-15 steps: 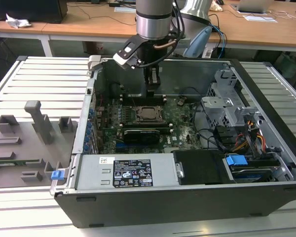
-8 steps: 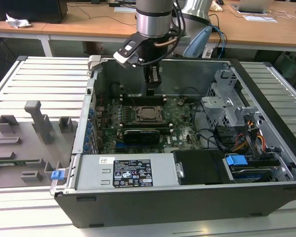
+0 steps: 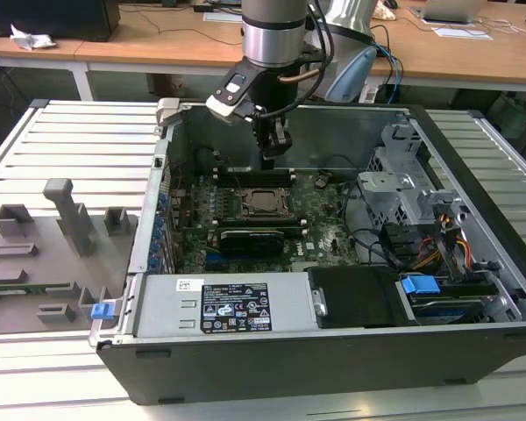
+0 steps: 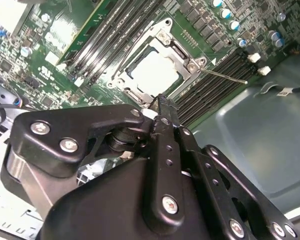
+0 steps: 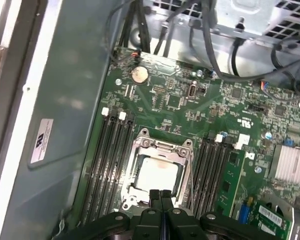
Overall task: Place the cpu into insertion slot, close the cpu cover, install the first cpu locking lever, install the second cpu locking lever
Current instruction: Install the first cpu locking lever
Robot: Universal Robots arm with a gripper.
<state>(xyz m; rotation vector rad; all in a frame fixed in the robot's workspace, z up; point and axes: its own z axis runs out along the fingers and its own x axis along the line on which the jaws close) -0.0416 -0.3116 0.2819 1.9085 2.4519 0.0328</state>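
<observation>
The cpu [image 5: 157,172] [image 4: 155,72] lies flat in the insertion slot [image 3: 265,202], its pale metal face showing through the cut-out of the cpu cover [image 5: 140,150] [image 4: 182,55], which lies down over it. One thin locking lever [image 4: 225,76] sticks out sideways from a corner of the socket, over the memory slots. My gripper [image 5: 160,197] [image 4: 159,102] [image 3: 272,156] hovers just above the socket's edge, fingers shut together with nothing between them.
The green motherboard [image 5: 190,100] sits inside an open computer case [image 3: 333,351]. Long black memory slots [image 5: 110,160] flank the socket on both sides. A drive cage with cables [image 3: 403,193] stands at the exterior view's right. A grey fixture tray [image 3: 44,254] lies outside the case.
</observation>
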